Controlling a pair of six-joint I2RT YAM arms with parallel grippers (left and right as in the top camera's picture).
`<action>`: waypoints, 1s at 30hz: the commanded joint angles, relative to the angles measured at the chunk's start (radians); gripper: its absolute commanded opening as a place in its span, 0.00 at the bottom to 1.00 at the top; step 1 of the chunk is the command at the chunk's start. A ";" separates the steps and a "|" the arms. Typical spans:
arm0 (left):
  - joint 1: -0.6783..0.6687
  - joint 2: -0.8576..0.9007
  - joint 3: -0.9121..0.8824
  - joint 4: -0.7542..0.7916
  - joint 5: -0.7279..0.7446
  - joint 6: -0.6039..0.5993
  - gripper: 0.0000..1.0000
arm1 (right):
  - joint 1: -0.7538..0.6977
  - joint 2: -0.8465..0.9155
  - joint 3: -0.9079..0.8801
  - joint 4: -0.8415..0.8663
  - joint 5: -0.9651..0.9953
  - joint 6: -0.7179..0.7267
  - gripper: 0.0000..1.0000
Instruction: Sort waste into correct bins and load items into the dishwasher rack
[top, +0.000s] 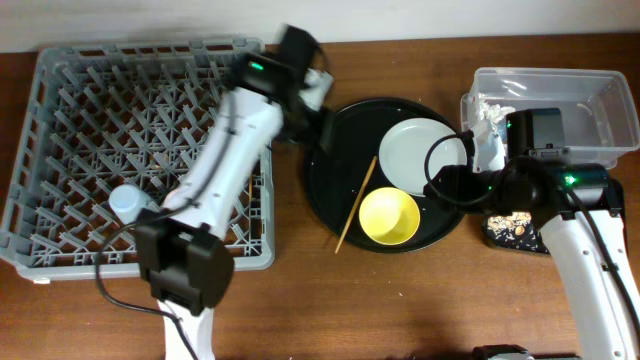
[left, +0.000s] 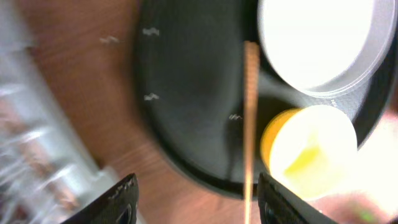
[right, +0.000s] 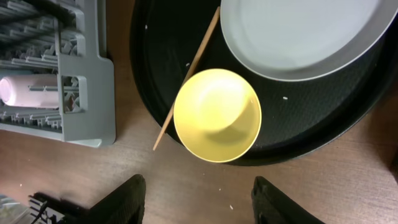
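Since left gripper (left: 196, 194) and right gripper (right: 199, 194) are both spread empty, the chopstick (left: 250, 112) should be centred between the left jaws, clear of the yellow bowl (left: 311, 152).

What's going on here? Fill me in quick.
Two robot arms are clearing a meal tray. The left arm hovers, jaws open and empty, over a chopstick on the round black tray. The right arm, jaws also open and empty, hangs above the yellow bowl beside the white plate. A blue cup and a pink cup already sit in the dishwasher rack; tissue is in the clear tub, scraps in the small black tray.
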 joint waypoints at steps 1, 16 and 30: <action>-0.082 -0.020 -0.179 0.083 0.021 0.088 0.61 | -0.002 0.001 0.003 -0.003 0.002 -0.003 0.56; -0.247 0.026 -0.537 0.386 -0.025 0.098 0.50 | -0.002 0.001 0.003 -0.004 0.002 -0.003 0.56; -0.006 -0.082 -0.030 -0.089 -0.204 -0.167 0.00 | -0.002 0.001 0.003 -0.012 0.002 -0.003 0.56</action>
